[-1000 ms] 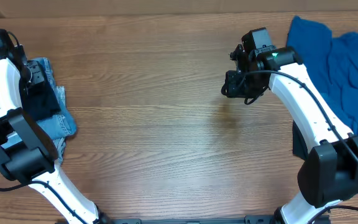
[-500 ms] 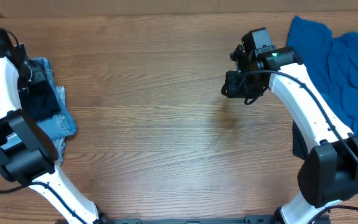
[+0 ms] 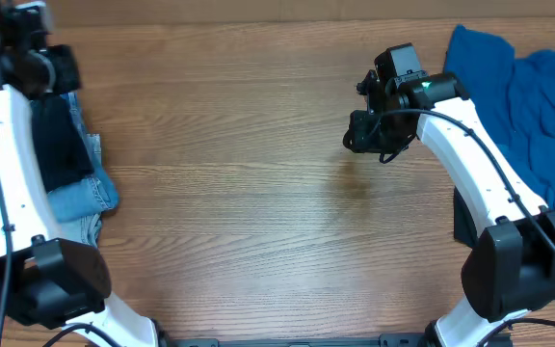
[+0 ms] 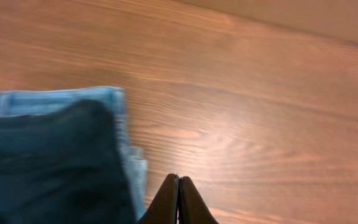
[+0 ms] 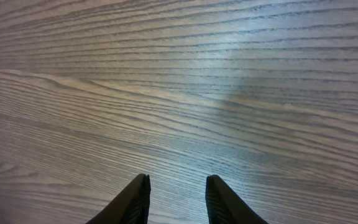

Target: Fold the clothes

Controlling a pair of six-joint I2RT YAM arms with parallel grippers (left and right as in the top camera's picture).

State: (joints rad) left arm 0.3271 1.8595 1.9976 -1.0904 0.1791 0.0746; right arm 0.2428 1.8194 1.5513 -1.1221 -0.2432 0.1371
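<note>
The left jaws are pressed together with nothing between them, their tips over bare counter [image 4: 260,106] just right of a stack of clothes; they are well above the wood. In the left wrist view a very dark navy garment [image 4: 48,168] lies on top of a light blue denim piece [image 4: 61,98], whose hem shows along the dark one's far and right edges. From overhead this stack sits at the left edge of the counter, the dark garment partly hidden by the white left arm [image 3: 3,164], the denim spilling out on its near side. The right jaws are spread with nothing between them, above bare wood grain, right of the counter's middle on its far half. Just right of the right arm [image 3: 470,154], a bright blue garment [image 3: 528,106] lies rumpled in the far right corner, and another dark piece [image 3: 462,222] shows beside that arm's lower link
</note>
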